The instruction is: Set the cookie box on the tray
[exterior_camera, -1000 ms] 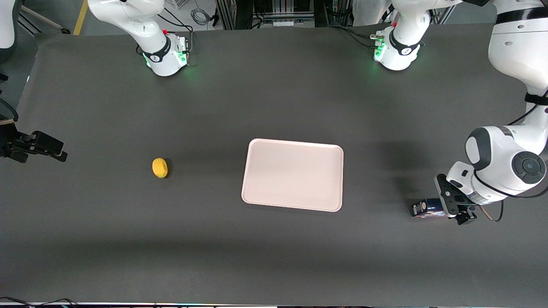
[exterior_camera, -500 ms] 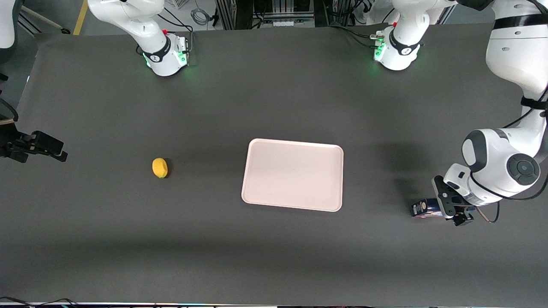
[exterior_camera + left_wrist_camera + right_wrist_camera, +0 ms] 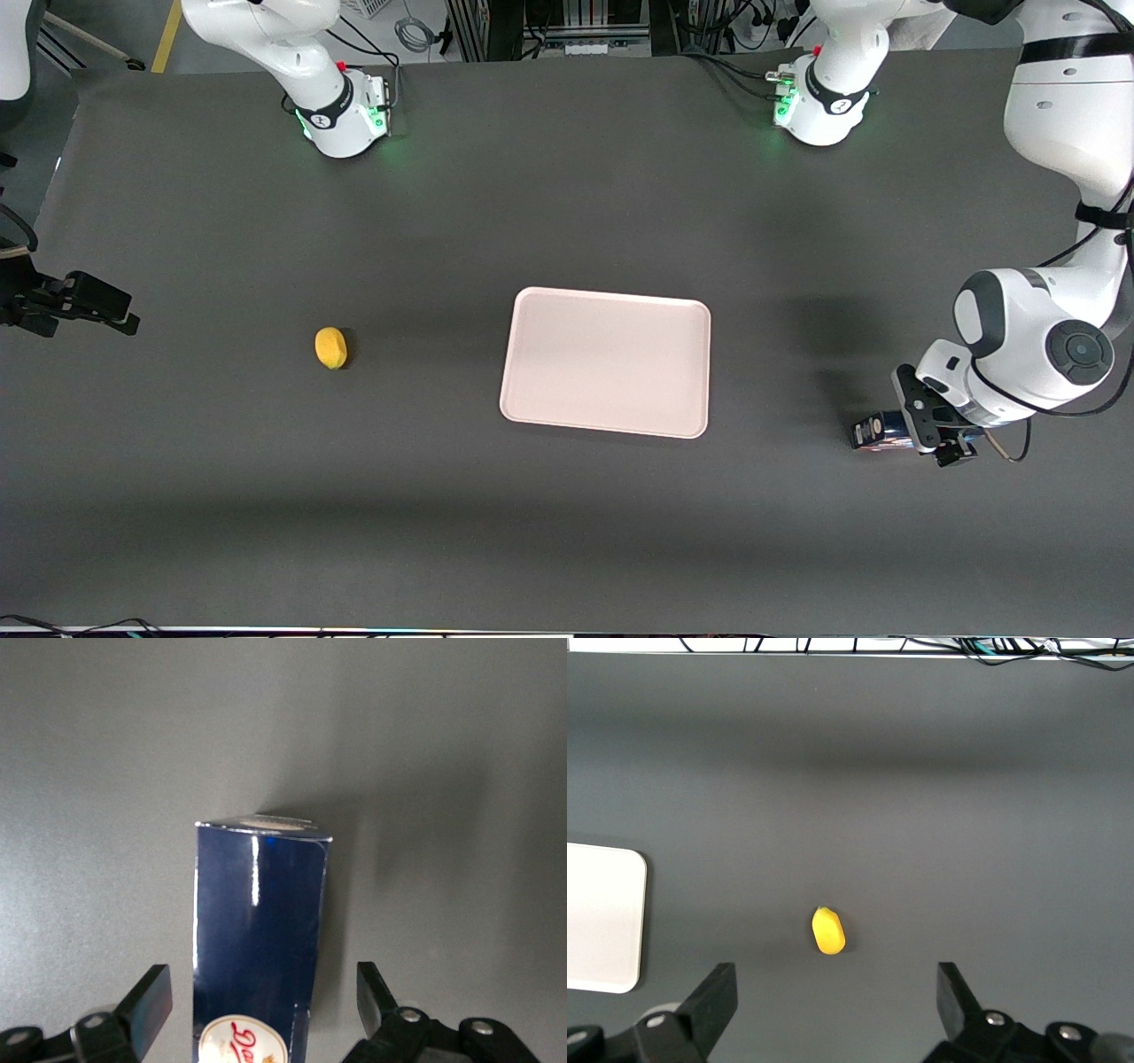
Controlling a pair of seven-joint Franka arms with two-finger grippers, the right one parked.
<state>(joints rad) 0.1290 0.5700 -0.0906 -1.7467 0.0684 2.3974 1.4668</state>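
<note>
The cookie box [image 3: 873, 432] is a slim dark navy carton lying flat on the table toward the working arm's end, well apart from the tray [image 3: 607, 363]. My left gripper [image 3: 928, 429] is low over the end of the box that points away from the tray. In the left wrist view the cookie box [image 3: 257, 939] runs between the fingers of the gripper [image 3: 261, 992], its round white-and-red logo partly showing. The gripper is open, with a gap between each finger and the box. The pale pinkish-white tray is bare, and a corner of the tray [image 3: 598, 917] shows in the right wrist view.
A small yellow lump [image 3: 331, 347] lies on the dark table toward the parked arm's end, beside the tray and apart from it. The two arm bases [image 3: 341, 115] [image 3: 819, 106] stand at the table's edge farthest from the front camera.
The left arm has shifted slightly toward the tray, bringing the gripper a little farther along the cookie box. The box, tray and yellow lump have not moved.
</note>
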